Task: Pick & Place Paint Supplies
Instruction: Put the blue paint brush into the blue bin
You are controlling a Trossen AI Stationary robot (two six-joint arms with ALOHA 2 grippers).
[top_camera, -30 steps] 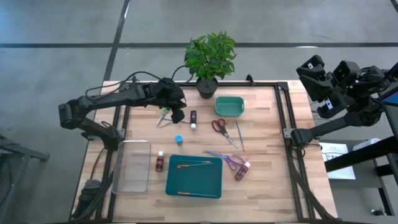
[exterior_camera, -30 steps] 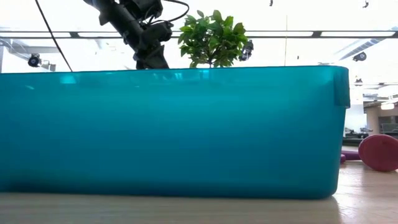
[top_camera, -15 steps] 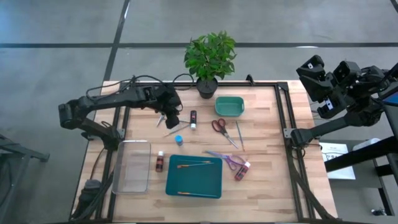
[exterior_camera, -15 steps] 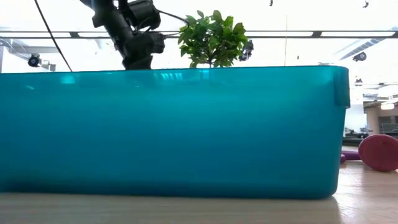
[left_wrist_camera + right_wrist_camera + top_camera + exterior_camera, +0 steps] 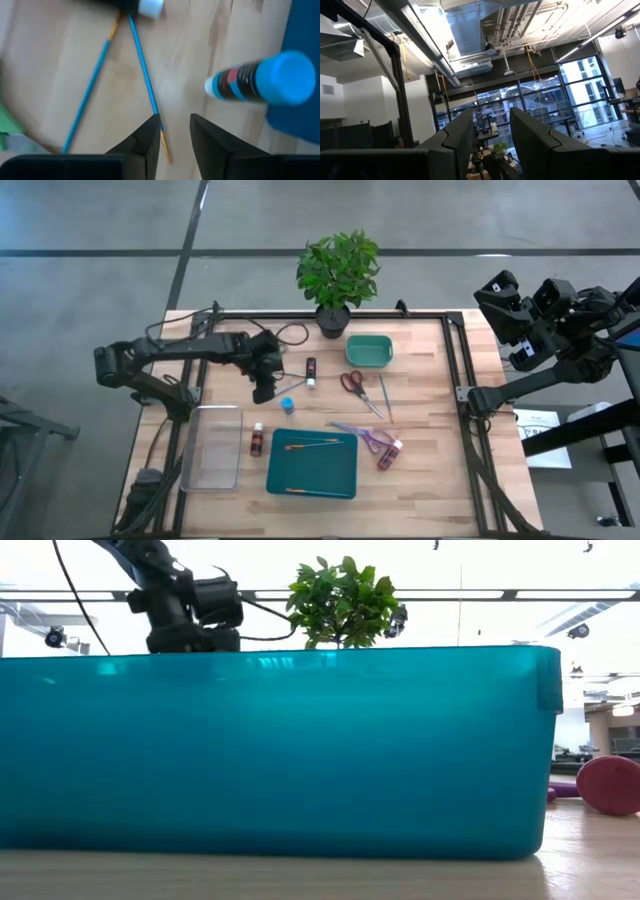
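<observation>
Left gripper (image 5: 264, 392): over the left half of the table (image 5: 430, 430), just beside the blue bottle (image 5: 287, 405); jaws slightly parted, nothing clamped between them.
Blue-handled brushes (image 5: 142, 75): two lying on the wood under the left gripper, one running up to the gap between its fingertips (image 5: 152, 131).
Blue bottle: standing upright near the table's middle.
Black bottle (image 5: 311, 370): toward the far edge, near the plant (image 5: 338, 275).
Dark red bottle (image 5: 258, 440): between the clear tray (image 5: 213, 446) and the teal bin (image 5: 312, 465).
Orange brushes (image 5: 312, 443): inside the teal bin.
Right gripper (image 5: 491, 134): raised off the right edge, jaws parted, empty.
</observation>
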